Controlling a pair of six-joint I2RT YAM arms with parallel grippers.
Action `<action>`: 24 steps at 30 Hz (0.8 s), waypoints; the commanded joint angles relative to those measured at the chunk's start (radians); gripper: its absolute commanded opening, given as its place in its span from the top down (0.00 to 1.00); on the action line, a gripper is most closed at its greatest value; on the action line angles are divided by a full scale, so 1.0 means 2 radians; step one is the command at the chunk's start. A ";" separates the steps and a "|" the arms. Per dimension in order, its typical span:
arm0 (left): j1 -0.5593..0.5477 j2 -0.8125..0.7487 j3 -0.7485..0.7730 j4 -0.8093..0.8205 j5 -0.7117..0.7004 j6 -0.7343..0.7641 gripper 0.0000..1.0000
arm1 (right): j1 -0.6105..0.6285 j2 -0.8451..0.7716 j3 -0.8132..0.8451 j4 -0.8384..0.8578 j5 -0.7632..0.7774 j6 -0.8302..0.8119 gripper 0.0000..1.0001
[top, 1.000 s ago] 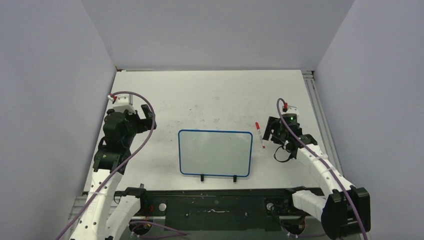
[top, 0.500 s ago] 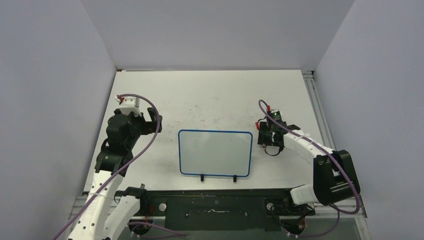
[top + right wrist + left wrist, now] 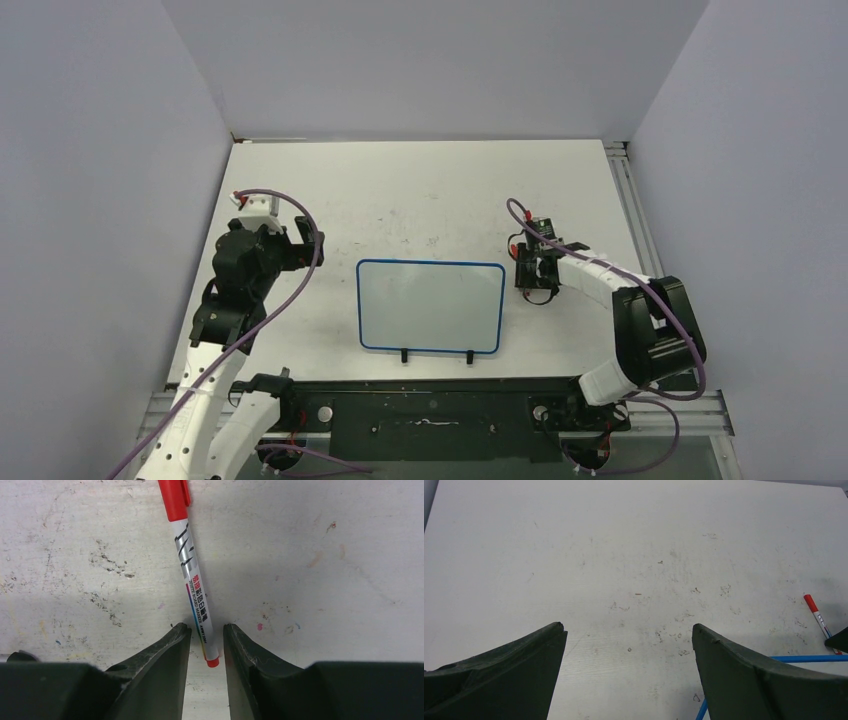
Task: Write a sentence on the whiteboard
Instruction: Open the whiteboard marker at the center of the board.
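Marker (image 3: 192, 580) dead ahead of my right gripper (image 3: 206, 628): red cap at the far end, white printed barrel running back towards me, its small red tail sitting right between my fingers. Those fingers are only a little apart, one on each side of the barrel. A sliver of scuffed desk (image 3: 325, 580) shows between the pen and the finger on the right of the wrist view, so I am not clamped on it. The pen lies flat, slightly slanted.

Over to the whiteboard (image 3: 430, 306): it lies flat in the middle of the desk towards the near edge, with a blue frame all round and two black clips (image 3: 404, 355) on the long side nearest my bases. My right gripper sits just beside its right short edge. My left gripper (image 3: 628, 626) hangs over the desk to the left of the board, fingers spread wide.
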 commanded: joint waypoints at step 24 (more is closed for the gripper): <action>-0.005 -0.016 -0.004 0.033 0.041 0.032 0.04 | 0.001 -0.126 0.081 -0.025 0.058 0.013 0.95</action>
